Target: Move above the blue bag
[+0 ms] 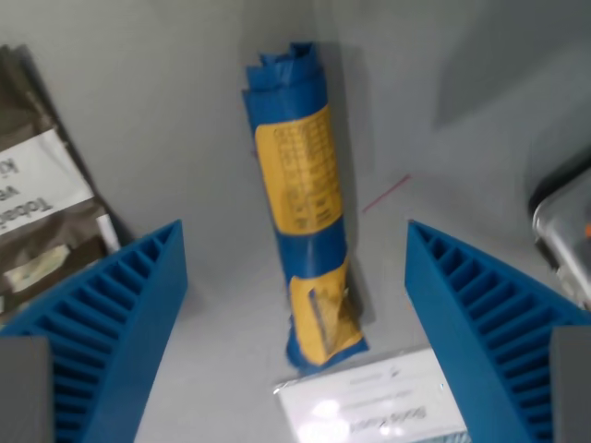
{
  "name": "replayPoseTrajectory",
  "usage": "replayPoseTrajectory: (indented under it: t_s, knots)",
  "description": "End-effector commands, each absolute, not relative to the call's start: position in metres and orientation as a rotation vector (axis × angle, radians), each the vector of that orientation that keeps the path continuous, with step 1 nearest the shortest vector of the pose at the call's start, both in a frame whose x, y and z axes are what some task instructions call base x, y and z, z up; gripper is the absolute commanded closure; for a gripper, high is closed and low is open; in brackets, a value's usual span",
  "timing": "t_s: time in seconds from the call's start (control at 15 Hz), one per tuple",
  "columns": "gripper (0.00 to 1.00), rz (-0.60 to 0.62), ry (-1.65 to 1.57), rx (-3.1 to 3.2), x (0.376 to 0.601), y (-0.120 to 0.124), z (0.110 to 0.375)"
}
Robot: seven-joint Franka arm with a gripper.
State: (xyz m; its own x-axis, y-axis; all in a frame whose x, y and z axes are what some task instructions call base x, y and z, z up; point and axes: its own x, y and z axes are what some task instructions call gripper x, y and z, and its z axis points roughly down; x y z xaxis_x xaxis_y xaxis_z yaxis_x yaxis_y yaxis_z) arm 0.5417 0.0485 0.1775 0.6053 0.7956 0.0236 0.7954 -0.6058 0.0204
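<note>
Blue bag [305,208], rolled into a long tube with a yellow label, lies on the grey table [185,120], its long axis running away from the camera, nearly straight up the wrist view. It sits centred between the two ribbed blue fingers [120,323], ahead of their tips. The gripper [294,231] is spread wide, holding and touching nothing.

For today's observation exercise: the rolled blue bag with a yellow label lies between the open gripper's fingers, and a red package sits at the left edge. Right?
Not quite. In the wrist view the package at the left edge is dark brown with a white label, not red. The blue bag does lie between the open gripper.
</note>
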Motion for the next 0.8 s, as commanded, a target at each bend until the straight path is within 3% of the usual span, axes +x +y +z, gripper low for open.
replayPoseTrajectory:
  t_s: [0.07, 0.8]
  knots:
    - [0.0, 0.043, 1.564, 2.72, 0.5522, 0.0453, 0.1723]
    - [0.0, 0.048, 1.503, 2.757, 0.5563, 0.0436, 0.164]
